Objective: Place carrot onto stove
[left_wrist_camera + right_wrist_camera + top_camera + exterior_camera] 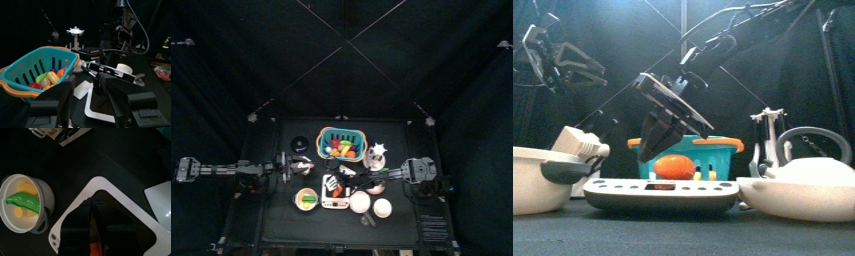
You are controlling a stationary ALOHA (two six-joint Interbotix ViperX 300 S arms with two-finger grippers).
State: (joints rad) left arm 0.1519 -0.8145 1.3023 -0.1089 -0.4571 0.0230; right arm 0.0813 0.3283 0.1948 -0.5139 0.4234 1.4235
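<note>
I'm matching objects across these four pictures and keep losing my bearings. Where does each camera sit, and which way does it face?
Top: high overhead, straight down on the table; both arms reach in.
Front: table height at the front edge, looking level at the stove; the right arm hangs above it.
Left wrist: on the resting left arm, looking across to the teal basket.
Right wrist: looking down on the stove; carrot lying on it.
Shared: stove, basket.

Legible text, labels, brands, numbers, signs: none found in any view. Stove [120, 203]: plain white rim, no markings that can be read. Basket [33, 65]: no lettering seen. Small print, if any, may be too fine to make out.
</note>
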